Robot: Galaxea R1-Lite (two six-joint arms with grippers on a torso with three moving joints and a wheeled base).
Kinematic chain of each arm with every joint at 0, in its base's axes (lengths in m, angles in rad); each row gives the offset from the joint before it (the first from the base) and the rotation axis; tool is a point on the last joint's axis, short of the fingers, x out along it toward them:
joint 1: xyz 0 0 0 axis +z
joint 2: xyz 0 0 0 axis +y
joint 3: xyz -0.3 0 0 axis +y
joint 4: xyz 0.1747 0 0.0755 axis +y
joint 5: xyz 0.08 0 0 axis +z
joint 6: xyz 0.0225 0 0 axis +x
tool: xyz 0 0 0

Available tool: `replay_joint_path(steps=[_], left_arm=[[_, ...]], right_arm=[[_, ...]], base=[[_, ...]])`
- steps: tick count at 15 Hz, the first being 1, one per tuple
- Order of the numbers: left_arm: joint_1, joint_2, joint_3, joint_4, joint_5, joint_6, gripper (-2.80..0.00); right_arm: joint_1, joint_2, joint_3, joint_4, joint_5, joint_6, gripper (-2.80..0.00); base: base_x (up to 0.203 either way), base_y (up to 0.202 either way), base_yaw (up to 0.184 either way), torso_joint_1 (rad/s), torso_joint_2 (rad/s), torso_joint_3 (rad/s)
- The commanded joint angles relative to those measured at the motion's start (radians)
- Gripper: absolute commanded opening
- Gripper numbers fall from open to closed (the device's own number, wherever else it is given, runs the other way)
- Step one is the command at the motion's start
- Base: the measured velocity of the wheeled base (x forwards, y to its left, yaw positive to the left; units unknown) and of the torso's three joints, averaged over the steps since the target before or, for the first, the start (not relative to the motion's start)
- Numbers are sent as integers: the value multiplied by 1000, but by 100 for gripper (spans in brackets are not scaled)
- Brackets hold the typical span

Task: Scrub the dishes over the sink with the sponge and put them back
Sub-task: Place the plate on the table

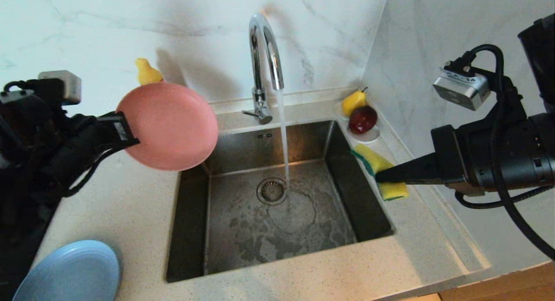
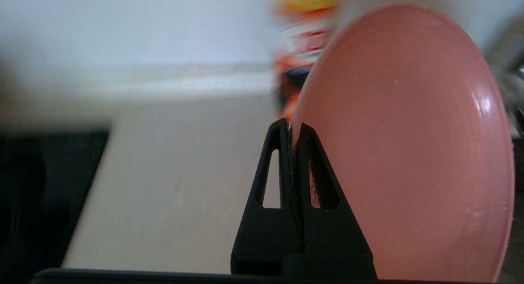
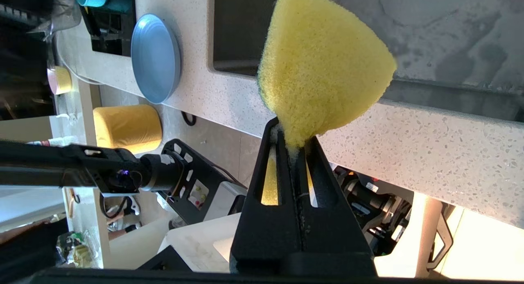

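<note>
My left gripper (image 1: 125,136) is shut on the rim of the pink plate (image 1: 171,127), which hangs tilted in the air over the counter beside the sink's back left corner. In the left wrist view the rim of the pink plate (image 2: 409,153) is pinched between the left gripper's (image 2: 291,128) fingers. My right gripper (image 1: 379,176) is shut on the yellow sponge (image 1: 379,168) with its green layer, over the sink's right rim. The sponge (image 3: 323,67) fans out from the right gripper (image 3: 292,143). Water runs from the tap (image 1: 264,53) into the sink (image 1: 277,205). A light-blue plate (image 1: 71,273) lies on the counter at the front left.
A white saucer (image 1: 368,136) with a yellow pear (image 1: 353,101) and a dark red fruit (image 1: 363,119) sits in the back right corner. A yellow-topped bottle (image 1: 147,72) stands behind the pink plate. A marble wall rises close on the right.
</note>
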Motion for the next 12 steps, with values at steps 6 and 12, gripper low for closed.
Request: replay_joint_path(steps=[6, 12], left_arm=[[411, -115, -169, 603, -153, -312, -280], [574, -40, -183, 605, -162, -427, -280]], right_arm=[[-4, 6, 7, 2, 2, 1, -280], [-4, 6, 8, 2, 2, -1, -280]], base=[[0, 0, 0, 0, 0, 0], [0, 0, 0, 0, 0, 0]])
